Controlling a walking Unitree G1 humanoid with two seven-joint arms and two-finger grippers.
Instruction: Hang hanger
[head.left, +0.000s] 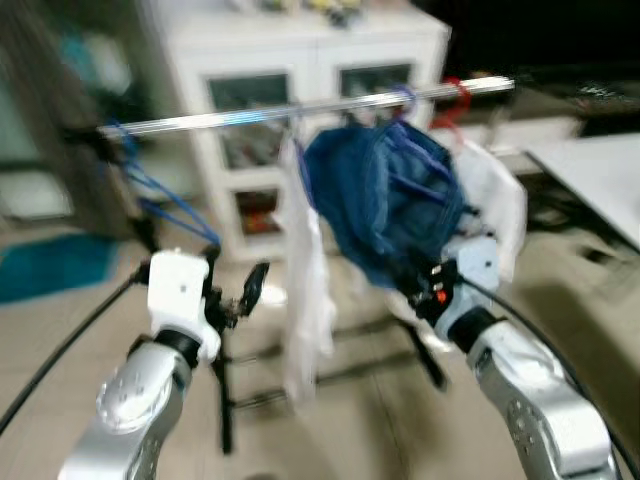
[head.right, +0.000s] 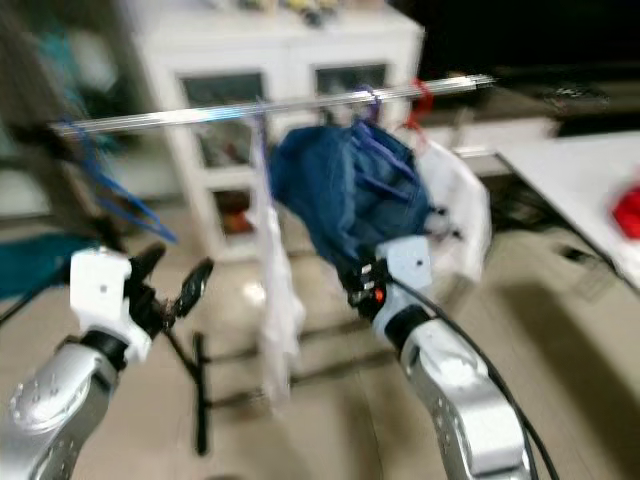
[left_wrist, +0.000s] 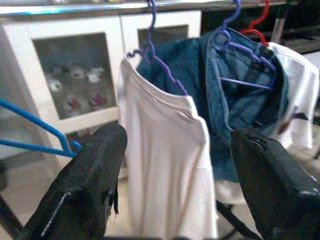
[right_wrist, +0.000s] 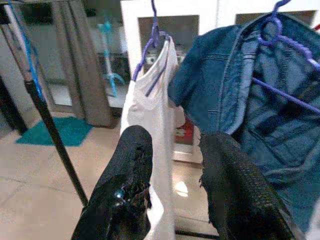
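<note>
Right wrist view: right gripper (right_wrist: 175, 185) fingers spread, empty, near denim jacket (right_wrist: 240, 95); confirm its purple hanger (right_wrist: 285, 35) sits squarely over the rail (head.left: 300, 110) before retreating.

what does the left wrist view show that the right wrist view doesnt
Left wrist view alone: a red hanger hook, a white garment beyond the denim, and a blue wire hanger at the side. Right wrist view alone: a black rack pole, a grey curtain and a teal floor mat. Both: the white t-shirt on a purple hanger, the blue denim jacket, and open black fingers.
</note>
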